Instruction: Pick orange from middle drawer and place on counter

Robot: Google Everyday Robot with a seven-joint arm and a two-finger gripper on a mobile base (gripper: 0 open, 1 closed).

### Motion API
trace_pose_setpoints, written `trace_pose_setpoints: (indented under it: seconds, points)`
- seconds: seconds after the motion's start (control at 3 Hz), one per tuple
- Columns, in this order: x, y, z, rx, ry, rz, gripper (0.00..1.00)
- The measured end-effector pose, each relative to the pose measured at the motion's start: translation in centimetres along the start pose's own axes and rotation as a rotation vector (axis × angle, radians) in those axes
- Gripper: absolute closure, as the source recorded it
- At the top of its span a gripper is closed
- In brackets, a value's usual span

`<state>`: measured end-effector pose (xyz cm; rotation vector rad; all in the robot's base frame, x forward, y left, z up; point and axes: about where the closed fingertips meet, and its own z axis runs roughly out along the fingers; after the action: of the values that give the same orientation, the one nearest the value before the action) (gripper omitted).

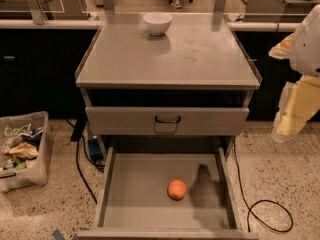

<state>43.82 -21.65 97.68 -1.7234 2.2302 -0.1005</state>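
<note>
Underneath everything, a speckled pale stone floor. In the middle, standing on it, a grey metal cabinet topped by a flat, dull grey metal tabletop with slightly raised side rims and faint smudges. At the near bottom, pulled well out, a wide, shallow grey metal middle drawer with a plain flat bottom and low side walls, nearly cabinet-wide. Above that, closed, a grey drawer front. Behind the cabinet, running left to right, a long pale ledge over dark cabinets. At the left edge, on the floor, a clear plastic bin stuffed with crumpled coloured items. At the right edge, beside the cabinet and apart from it, a pale white-and-yellowish robot arm, its pincer hanging higher than the tabletop; impossible to tell whether spread or pressed together. Near right, on the floor, a thin black cable in a loop. At the far middle of the tabletop, a small round white bowl, upright. Inside the middle drawer, on its bottom, slightly right of centre, a small round smooth orange fruit, just left of a dark blurred shadow, apart from every wall. Centred on the closed drawer front, a small black handle.
</note>
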Motion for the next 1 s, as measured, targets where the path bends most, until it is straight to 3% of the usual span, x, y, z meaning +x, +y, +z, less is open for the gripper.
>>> trace_pose_setpoints:
  seconds: [0.33,0.67,1.0]
  points:
    - [-0.1,0.0,0.0,0.007,0.000,-0.002,0.00]
    - [0.3,0.3,2.8,-0.019,-0.024,0.007,0.00]
    - [0.9,0.9,6.7,-0.076,-0.037,-0.002,0.00]
